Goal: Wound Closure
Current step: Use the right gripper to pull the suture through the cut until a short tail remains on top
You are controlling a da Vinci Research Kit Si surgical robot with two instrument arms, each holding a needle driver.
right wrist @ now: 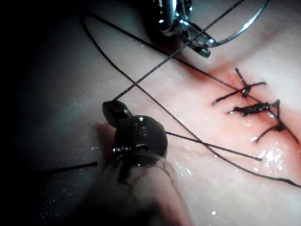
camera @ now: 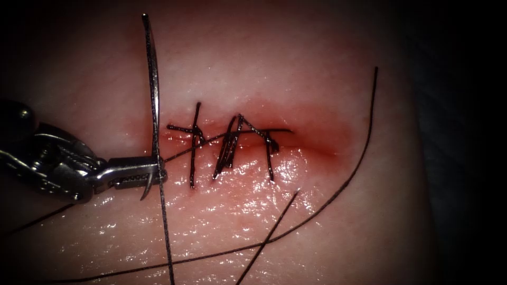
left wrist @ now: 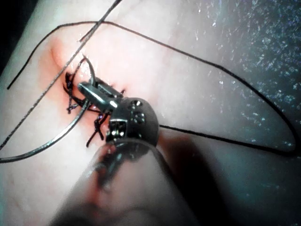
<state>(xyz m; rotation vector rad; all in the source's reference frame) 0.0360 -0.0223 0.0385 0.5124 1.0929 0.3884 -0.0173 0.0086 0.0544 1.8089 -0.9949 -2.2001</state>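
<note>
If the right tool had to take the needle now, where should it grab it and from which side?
Probably the bare shaft of the needle above the left tool, which is shut near its lower end. It stands clear of the tissue, so coming from the right, across the curve, looks open.

Left arm's tool (camera: pixel 150 177): enters from the endoscope view's left edge, its metal wrist angled down toward the left end of the cut; jaws level, pointing right, clamped on the needle (camera: pixel 153 89) near one end, the short end curving below the jaws, the long part rising clear of the tissue (camera: pixel 296 221); the left wrist view has its rounded wrist joint behind the closed jaws (left wrist: pixel 89 90), needle gripped crosswise. Right arm's tool (right wrist: pixel 114 111): seen in the right wrist view; rounded wrist joint, jaws closed on the thread (right wrist: pixel 155 66), well apart from the stitches (right wrist: pixel 254 106).
</note>
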